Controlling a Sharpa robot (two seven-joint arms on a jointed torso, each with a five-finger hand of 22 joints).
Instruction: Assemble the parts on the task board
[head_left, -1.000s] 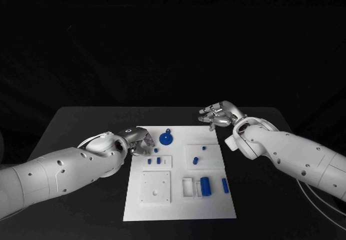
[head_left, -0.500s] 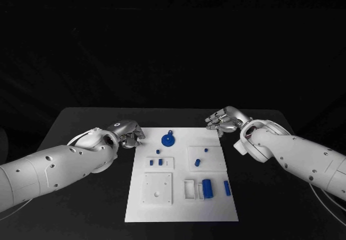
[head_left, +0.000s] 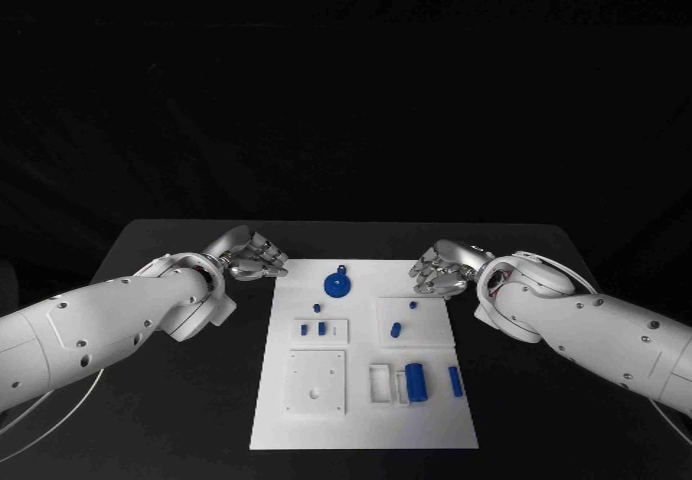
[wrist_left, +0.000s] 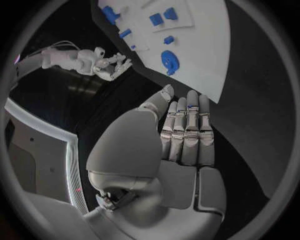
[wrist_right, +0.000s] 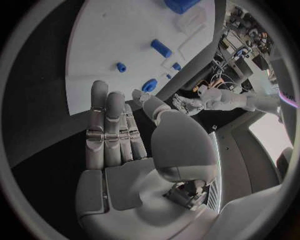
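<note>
Between the two robot hands, one white task board (head_left: 361, 400) lies flat on the black bench (head_left: 173, 240). It carries eight blue parts: one round disc (head_left: 336, 287) nearest the hands, the other seven mostly smaller, including one long cylinder (head_left: 414, 381). The left robot hand (head_left: 255, 259) and right robot hand (head_left: 443, 270) each hover beside the board's far corners, fingers extended side by side, holding nothing.

Left hand (head_left: 255, 259) empty, fingers straight, right hand (head_left: 443, 269) likewise
</note>
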